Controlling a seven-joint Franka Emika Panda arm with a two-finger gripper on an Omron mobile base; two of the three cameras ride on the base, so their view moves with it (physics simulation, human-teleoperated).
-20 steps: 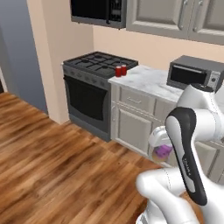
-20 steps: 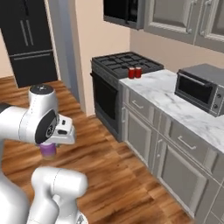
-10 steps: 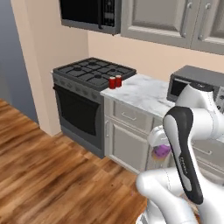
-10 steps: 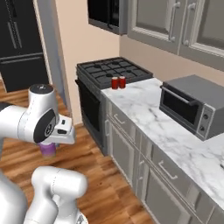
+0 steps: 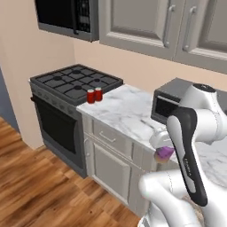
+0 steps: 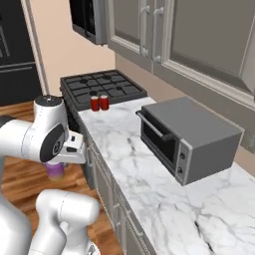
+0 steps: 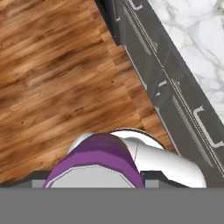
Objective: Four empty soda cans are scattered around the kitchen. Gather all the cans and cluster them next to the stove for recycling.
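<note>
Purple soda can (image 7: 97, 164), a smooth cylinder with silver top, sits clamped in the pincer (image 7: 94, 183); two glossy red cans (image 5: 94, 95) stand on the marble bench (image 5: 128, 111) beside the black-grated stove (image 5: 75, 82).

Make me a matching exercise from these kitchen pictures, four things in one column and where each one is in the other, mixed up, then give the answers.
Things:
1. purple can
2. two red cans
3. toaster oven
4. microwave

Places:
A. on the marble counter, against the back wall
B. mounted above the stove
C. in the claw, over the wood floor
D. on the counter edge beside the stove

Pairs: 1-C, 2-D, 3-A, 4-B
</note>
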